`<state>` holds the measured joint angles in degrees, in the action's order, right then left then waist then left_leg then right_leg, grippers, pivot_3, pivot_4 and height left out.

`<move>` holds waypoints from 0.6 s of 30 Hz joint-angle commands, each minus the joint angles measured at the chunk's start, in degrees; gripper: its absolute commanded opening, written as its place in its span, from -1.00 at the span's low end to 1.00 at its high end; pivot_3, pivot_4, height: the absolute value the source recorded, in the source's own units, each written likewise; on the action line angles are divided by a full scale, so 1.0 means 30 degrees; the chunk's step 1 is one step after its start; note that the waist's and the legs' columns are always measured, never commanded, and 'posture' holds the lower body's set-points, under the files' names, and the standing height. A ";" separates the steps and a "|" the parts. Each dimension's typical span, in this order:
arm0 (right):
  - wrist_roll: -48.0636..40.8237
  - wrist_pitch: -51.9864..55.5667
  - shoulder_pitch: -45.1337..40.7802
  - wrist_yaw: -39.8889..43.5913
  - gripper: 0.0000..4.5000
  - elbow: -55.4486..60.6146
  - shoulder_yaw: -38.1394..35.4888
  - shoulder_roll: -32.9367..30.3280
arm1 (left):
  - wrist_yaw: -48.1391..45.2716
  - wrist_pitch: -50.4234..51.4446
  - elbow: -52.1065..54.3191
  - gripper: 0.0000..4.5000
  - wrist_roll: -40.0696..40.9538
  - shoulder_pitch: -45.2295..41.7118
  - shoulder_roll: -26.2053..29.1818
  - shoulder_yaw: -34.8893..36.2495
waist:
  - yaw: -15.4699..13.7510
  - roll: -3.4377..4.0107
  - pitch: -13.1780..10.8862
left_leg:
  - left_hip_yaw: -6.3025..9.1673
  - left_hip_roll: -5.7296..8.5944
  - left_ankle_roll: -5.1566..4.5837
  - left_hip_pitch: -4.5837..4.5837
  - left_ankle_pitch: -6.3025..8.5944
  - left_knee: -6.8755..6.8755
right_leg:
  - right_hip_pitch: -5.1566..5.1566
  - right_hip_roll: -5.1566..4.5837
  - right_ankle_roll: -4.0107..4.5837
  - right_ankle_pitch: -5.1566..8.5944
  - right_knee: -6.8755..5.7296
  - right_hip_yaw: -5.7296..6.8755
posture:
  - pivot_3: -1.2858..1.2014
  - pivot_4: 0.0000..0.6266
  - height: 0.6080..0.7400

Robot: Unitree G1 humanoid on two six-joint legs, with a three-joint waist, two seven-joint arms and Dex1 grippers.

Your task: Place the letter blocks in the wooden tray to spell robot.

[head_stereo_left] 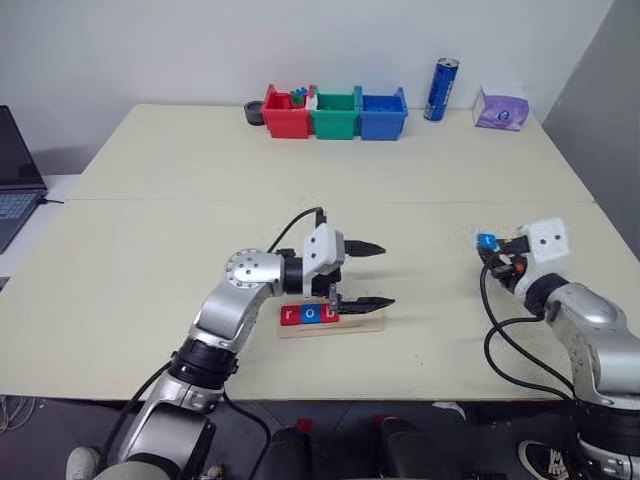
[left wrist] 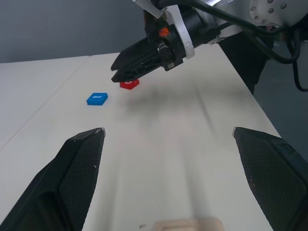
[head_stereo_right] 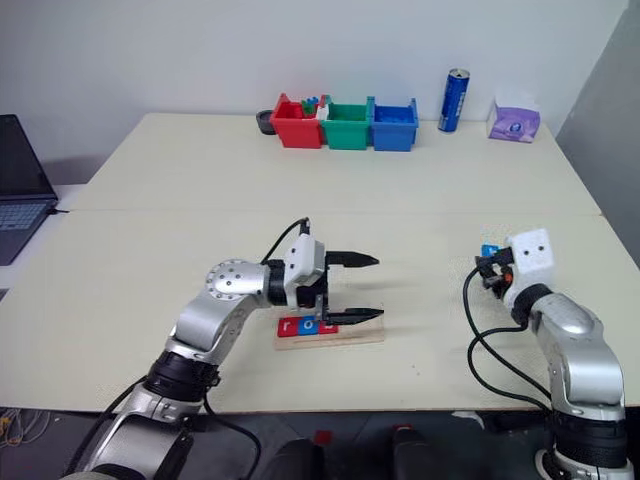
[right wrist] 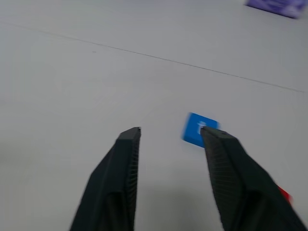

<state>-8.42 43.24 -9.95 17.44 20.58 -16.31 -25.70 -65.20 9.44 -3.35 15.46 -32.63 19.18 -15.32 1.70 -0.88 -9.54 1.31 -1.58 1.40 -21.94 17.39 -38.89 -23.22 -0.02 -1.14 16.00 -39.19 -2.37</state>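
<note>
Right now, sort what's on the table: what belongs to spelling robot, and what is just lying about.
Belongs to the job:
- wooden tray, three letter blocks in it
- blue letter block, loose on the table
- red letter block, loose beside the blue one

Just lying about:
- red, green and blue bins
- blue can
- purple tissue pack
- laptop

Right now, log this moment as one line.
tray: r, o, b placed | blue tile, red tile: loose on table | left tool: open | right tool: open, empty
</note>
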 commanded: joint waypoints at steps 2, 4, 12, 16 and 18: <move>0.1391 0.1068 0.0198 -0.3650 0.68 0.1242 -0.1384 0.1256 | 0.0263 -0.0814 -0.0598 1.00 -0.0480 -0.0650 -0.0651 -0.0381 | 0.0025 0.0023 0.0013 | -0.0002 0.0000 0.0000 0.0008 0.0000 0.0000 | 0.0000 0.0006 0.0000 0.0000 -0.0011 -0.0008 | 0.03 -0.52 1.00; 0.1801 0.1540 0.0167 -0.4783 0.99 0.1113 -0.1664 0.1894 | 0.0462 -0.1032 -0.1029 1.00 -0.0789 -0.0841 -0.1004 -0.0597 | -0.0001 0.0032 0.0019 | 0.0001 0.0000 0.0000 0.0008 0.0000 0.0001 | 0.0000 0.0008 -0.0001 0.0001 -0.0015 -0.0004 | 0.03 -0.52 1.00; 0.1709 0.1226 -0.1992 -0.6628 0.99 -0.2205 -0.1710 0.3493 | 0.1319 -0.1853 -0.2703 1.00 -0.1699 -0.1639 -0.2649 -0.1125 | 0.0006 0.0045 0.0026 | -0.0019 0.0010 0.0001 0.0009 -0.0001 -0.0002 | 0.0000 0.0007 -0.0002 0.0001 -0.0007 -0.0017 | 0.03 -0.52 1.00; 0.1393 0.0161 -0.3541 -0.7258 0.99 -0.4773 -0.2132 0.3841 | 0.1460 -0.2316 -0.3402 1.00 -0.2052 -0.1954 -0.3106 -0.1193 | 0.0012 0.0058 0.0033 | -0.0025 0.0009 -0.0001 0.0007 0.0000 0.0002 | -0.0001 0.0009 -0.0002 0.0001 -0.0002 -0.0020 | 0.03 -0.52 1.00; 0.1575 -0.0420 -0.3944 -0.7586 0.99 -0.6064 -0.2180 0.3711 | 0.1502 -0.2421 -0.3589 1.00 -0.2125 -0.2046 -0.3250 -0.1201 | 0.0014 0.0059 0.0033 | -0.0021 0.0005 -0.0001 0.0005 0.0000 0.0009 | -0.0001 0.0009 -0.0001 0.0001 0.0004 -0.0017 | 0.03 -0.52 1.00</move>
<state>-3.77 44.14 -21.00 -4.23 3.21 -21.50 -14.06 -61.03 3.31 -14.65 9.23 -37.43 9.86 -18.80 1.74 -0.70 -9.44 1.25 -1.57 1.40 -21.93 17.39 -38.85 -23.23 0.00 -1.15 16.00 -39.16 -2.41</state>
